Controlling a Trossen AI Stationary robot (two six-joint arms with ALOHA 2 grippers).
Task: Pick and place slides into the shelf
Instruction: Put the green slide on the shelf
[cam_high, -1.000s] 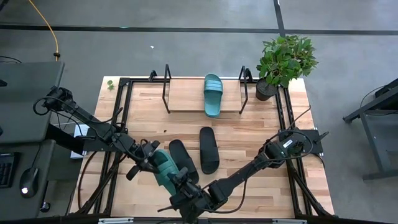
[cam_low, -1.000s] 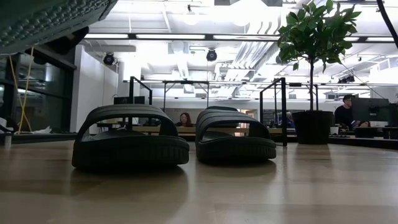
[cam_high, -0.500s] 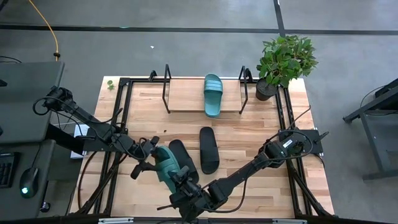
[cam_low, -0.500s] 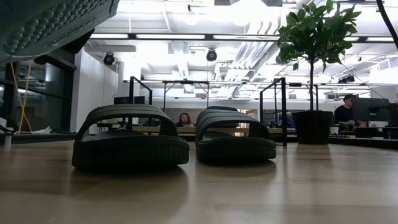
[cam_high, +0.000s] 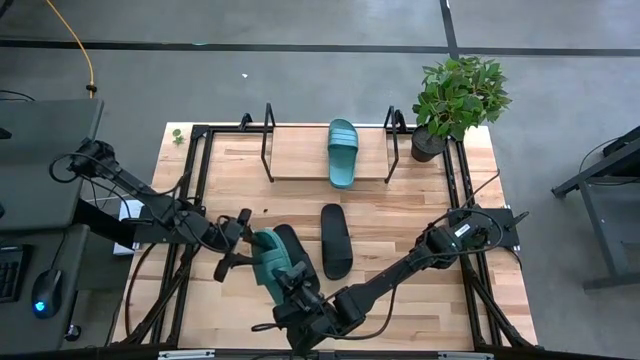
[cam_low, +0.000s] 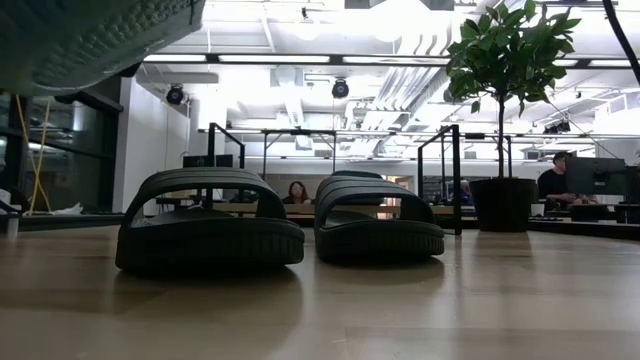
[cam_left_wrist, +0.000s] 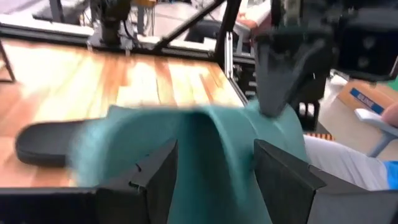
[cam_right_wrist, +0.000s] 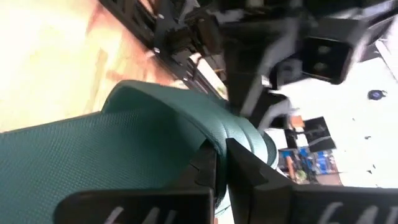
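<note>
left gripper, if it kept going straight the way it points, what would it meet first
Most likely the teal-green slide directly ahead of the left gripper, whose jaws stand open around it; the right gripper holds that slide.

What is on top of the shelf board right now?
One teal slide lies on the shelf board, right of middle. The rest of the board shows bare wood; nothing covers it from above.

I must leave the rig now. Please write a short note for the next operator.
Left gripper: open, beside the lifted teal slide.
Right gripper: shut on that teal slide, above the table's near edge.
Done: one teal slide lies on the shelf.
Left: the held teal slide, and two black slides on the table, must go on the shelf.
</note>
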